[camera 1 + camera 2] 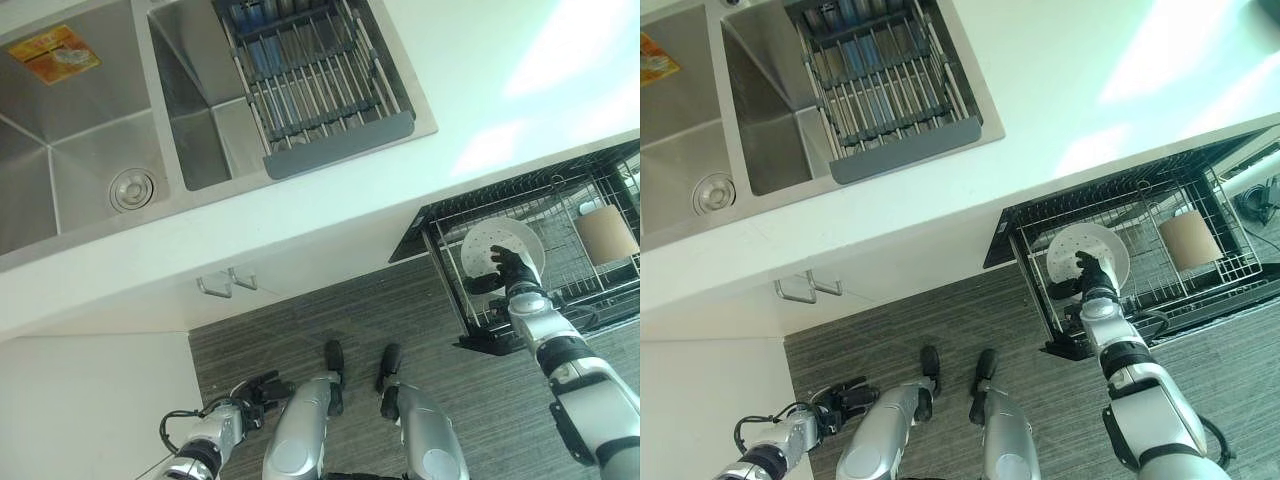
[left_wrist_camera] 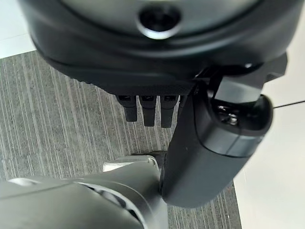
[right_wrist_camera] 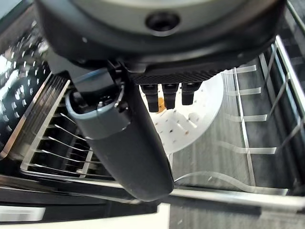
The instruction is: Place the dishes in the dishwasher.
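A white plate (image 1: 500, 246) with small dots lies in the pulled-out wire rack (image 1: 562, 203) of the dishwasher, below the counter at the right. My right hand (image 1: 511, 270) is at the plate's lower edge, with its fingers (image 3: 166, 97) open, not gripping it. My left hand (image 1: 262, 388) hangs low over the floor at the lower left, fingers (image 2: 148, 110) relaxed and holding nothing.
A brown cylindrical cup (image 1: 605, 235) lies further right in the rack. The white countertop (image 1: 480, 90) holds a steel double sink (image 1: 80, 150) with a dark draining rack (image 1: 310, 80) over its right basin. Grey striped floor lies below.
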Controlling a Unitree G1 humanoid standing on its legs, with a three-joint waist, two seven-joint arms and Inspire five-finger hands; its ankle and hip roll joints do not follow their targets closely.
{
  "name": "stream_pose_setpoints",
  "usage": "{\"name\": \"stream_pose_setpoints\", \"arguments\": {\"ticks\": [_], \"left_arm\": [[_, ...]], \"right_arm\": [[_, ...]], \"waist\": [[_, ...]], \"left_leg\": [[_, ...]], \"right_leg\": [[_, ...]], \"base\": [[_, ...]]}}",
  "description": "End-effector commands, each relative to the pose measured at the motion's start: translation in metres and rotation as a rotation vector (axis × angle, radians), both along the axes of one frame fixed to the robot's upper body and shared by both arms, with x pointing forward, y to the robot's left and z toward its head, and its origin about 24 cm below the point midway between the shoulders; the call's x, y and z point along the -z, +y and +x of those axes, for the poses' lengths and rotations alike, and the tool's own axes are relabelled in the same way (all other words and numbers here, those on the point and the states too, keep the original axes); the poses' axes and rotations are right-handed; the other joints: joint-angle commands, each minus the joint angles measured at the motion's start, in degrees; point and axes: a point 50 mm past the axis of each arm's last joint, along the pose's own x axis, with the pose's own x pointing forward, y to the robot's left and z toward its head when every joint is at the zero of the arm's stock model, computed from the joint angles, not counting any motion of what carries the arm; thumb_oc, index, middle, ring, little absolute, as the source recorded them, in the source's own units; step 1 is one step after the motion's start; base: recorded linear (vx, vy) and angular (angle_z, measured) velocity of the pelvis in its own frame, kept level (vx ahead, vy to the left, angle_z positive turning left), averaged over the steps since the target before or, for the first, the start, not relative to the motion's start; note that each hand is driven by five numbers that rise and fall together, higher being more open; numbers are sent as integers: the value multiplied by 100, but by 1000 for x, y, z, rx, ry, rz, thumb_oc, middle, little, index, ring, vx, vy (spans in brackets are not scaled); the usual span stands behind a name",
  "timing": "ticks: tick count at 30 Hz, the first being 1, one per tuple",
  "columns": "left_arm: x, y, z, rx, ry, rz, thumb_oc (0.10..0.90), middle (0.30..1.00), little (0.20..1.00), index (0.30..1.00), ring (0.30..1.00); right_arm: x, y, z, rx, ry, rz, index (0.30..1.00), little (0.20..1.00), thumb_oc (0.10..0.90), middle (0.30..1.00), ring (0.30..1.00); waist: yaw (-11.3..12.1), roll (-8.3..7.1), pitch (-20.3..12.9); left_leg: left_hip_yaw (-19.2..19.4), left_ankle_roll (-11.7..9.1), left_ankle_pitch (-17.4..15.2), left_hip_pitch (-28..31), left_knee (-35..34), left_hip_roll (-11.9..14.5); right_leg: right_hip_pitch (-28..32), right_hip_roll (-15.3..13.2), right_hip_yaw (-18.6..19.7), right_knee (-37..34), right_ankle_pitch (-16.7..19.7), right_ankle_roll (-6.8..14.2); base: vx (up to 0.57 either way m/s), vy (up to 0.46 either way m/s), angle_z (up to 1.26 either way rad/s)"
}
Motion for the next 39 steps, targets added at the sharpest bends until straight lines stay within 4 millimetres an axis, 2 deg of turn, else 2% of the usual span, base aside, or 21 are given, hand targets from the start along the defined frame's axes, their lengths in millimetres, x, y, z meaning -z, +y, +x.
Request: {"name": "stream_pose_setpoints", "arguments": {"ticks": [1,4,5,8,12,17,19,23,26,28,29,31,32,33,36,39], "left_arm": [[19,3,-41,30,124,41,800,900,900,900,900],[19,3,-41,30,124,41,800,900,900,900,900],[28,1,-63,-37,154,21,800,900,900,900,900],[36,-6,-82,-79,178,-2,800,900,900,900,900],[44,-11,-106,-113,214,-28,800,900,900,900,900],[49,-10,-125,-111,254,-30,800,900,900,900,900],[51,-8,-134,-112,271,-25,800,900,900,900,900],[51,-3,-138,-116,290,-20,800,900,900,900,900],[51,1,-141,-121,305,-13,800,900,900,900,900],[51,3,-139,-123,300,-13,800,900,900,900,900],[50,5,-135,-122,295,-14,800,900,900,900,900],[50,4,-131,-113,291,-16,800,900,900,900,900],[50,1,-127,-103,290,-19,800,900,900,900,900],[50,0,-127,-103,289,-22,800,900,900,900,900],[50,-5,-122,-102,279,-36,800,900,900,900,900],[49,-11,-113,-106,247,-57,800,900,900,900,900]], "right_arm": [[-47,-7,5,29,-269,41,900,900,800,900,900],[-47,-7,5,29,-269,41,900,900,800,900,900],[-92,6,-23,72,-701,13,900,900,800,900,900],[-110,10,-64,137,-1003,-37,900,900,800,900,900],[-126,-1,-102,237,-1228,-140,900,900,800,900,900],[-126,-24,-137,453,-1385,-251,900,900,800,900,900],[-115,-40,-158,625,-1424,-336,900,900,800,900,900],[-87,-76,-184,883,-1266,-409,900,900,800,900,900],[-47,-107,-209,1072,-1042,-425,900,900,800,900,900],[-20,-116,-222,1173,-937,-395,900,900,800,900,900],[10,-121,-237,1260,-811,-345,900,900,800,900,900],[38,-119,-249,1300,-666,-313,900,900,800,900,900],[56,-113,-250,1271,-552,-306,900,900,800,900,900],[65,-108,-249,1239,-489,-305,900,900,800,900,900],[88,-91,-236,1107,-323,-274,900,900,800,900,900],[96,-76,-212,949,-262,-257,900,900,800,900,900]], "waist": [[-94,62,-142],[-94,62,-142],[-448,18,-325],[-688,20,-485],[-889,8,-667],[-1048,-37,-823],[-1148,-80,-895],[-1290,-146,-1015],[-1358,-165,-1099],[-1365,-162,-1122],[-1365,-137,-1103],[-1351,-83,-1089],[-1330,-32,-1040],[-1319,-2,-1013],[-1246,125,-878],[-1122,259,-671]], "left_leg": [[-225,-436,-1185,248,546,345],[-225,-436,-1185,248,546,345],[-79,-411,-1178,359,546,416],[-1,-396,-1248,469,546,426],[114,-366,-1355,658,546,416],[217,-336,-1447,819,546,462],[278,-313,-1499,911,546,495],[356,-292,-1569,1010,546,521],[406,-284,-1617,1094,546,525],[418,-273,-1632,1116,546,538],[408,-269,-1635,1144,546,550],[318,-277,-1733,1201,546,527],[265,-260,-1726,1204,546,506],[234,-255,-1720,1205,546,493],[133,-237,-1673,1169,546,466],[25,-214,-1595,1042,546,351]], "right_leg": [[136,-173,272,646,-1200,455],[136,-173,272,646,-1200,455],[221,-113,403,646,-1206,402],[304,-80,530,646,-1270,416],[432,-76,654,646,-1350,420],[569,-39,723,646,-1424,406],[635,-4,755,646,-1449,406],[701,30,806,646,-1479,427],[775,45,808,646,-1506,427],[806,52,787,646,-1525,407],[852,66,753,646,-1531,384],[945,77,772,646,-1628,385],[982,85,744,646,-1630,343],[1004,89,728,646,-1634,320],[1053,76,612,664,-1641,235],[826,-15,519,1097,-1835,128]], "base": [[18,-38,1],[0,-6,-4],[4,32,-1],[33,50,-22],[73,43,-37],[53,8,-16],[51,-6,-5],[41,-4,-15],[64,-18,-13],[54,-28,-13],[114,-9,-10],[102,2,1],[28,-4,7],[26,2,5],[9,10,12],[-65,27,30]]}}
